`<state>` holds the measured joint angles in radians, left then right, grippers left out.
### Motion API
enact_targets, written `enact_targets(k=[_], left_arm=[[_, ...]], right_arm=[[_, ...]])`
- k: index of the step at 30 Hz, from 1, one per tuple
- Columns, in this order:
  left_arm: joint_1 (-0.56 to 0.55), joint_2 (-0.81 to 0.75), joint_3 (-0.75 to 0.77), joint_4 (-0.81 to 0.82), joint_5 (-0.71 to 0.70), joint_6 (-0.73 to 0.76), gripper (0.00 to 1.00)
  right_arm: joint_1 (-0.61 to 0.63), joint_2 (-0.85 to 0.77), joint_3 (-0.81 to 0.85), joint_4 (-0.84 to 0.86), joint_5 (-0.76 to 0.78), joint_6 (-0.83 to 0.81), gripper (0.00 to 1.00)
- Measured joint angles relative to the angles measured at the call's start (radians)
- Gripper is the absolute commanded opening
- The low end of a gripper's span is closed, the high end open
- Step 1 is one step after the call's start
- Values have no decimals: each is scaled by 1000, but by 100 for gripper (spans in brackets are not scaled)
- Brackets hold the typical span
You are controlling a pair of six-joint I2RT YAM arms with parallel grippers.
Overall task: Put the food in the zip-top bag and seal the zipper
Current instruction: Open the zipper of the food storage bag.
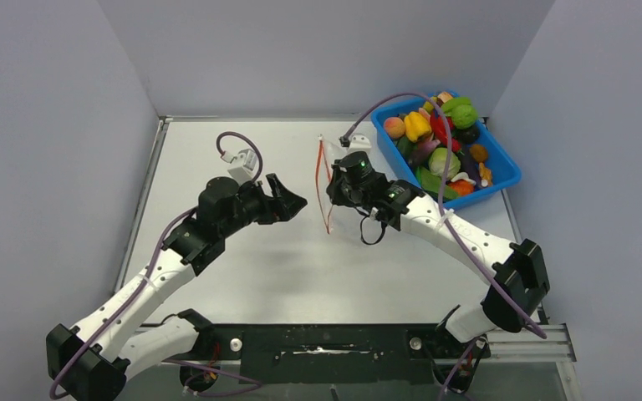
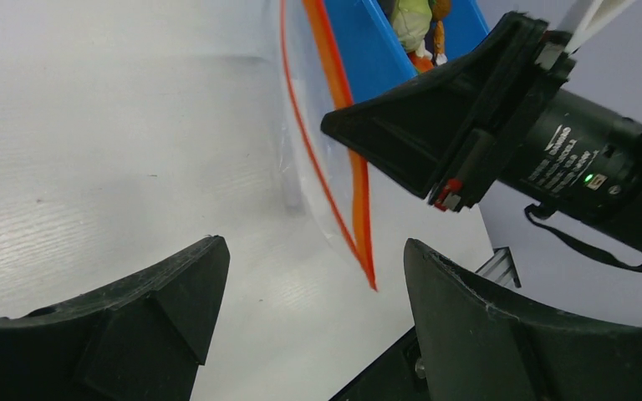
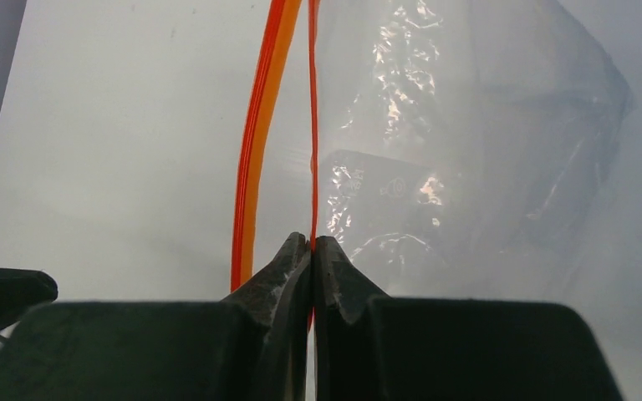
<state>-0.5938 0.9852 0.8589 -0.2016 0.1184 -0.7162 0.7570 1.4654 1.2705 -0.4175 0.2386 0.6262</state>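
The clear zip-top bag [image 3: 468, 150] is held up on edge near the table's middle, and no food shows inside it. Its orange-red zipper [image 1: 326, 188] runs top to bottom. My right gripper [image 3: 312, 242] is shut on one thin lip of the zipper; the other, wider strip [image 3: 259, 125] stands a little apart to its left. My left gripper [image 1: 297, 203] is open and empty just left of the bag, with the zipper's lower end [image 2: 359, 242] ahead between its fingers. The food [image 1: 439, 138] lies in the blue tub [image 1: 501, 167].
The blue tub stands at the back right corner, close behind my right arm; its wall also shows in the left wrist view [image 2: 368, 50]. The white table [image 1: 242, 267] is walled by grey panels on the left, back and right.
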Motion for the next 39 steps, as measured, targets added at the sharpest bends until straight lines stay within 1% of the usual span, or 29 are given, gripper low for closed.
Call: enact_targets(k=[5,7,11,13,17,23,29,39], left_arm=[[2,11,-18,35,-16,-26,70],[3,23,-18,34,-45,-36,67],[6,45,-18,34,-113,-50,57],[6,54,-18,37,-151,-61,54],[6,70,-34,89,-192,-79,52],[6,93,-95,210,-193,-105,52],[8,154,-127,310,-180,-120,51],[13,229,-134,362,-170,-129,43]], right_arm=[[39,31,-32,42,-34,32,0],[50,34,-34,51,-39,38,0],[63,34,-35,75,-42,44,0],[71,34,-35,82,-42,45,0],[81,34,-39,96,-45,45,0],[105,34,-44,107,-48,44,0],[115,34,-45,118,-48,44,0],[121,34,-45,126,-49,37,0]])
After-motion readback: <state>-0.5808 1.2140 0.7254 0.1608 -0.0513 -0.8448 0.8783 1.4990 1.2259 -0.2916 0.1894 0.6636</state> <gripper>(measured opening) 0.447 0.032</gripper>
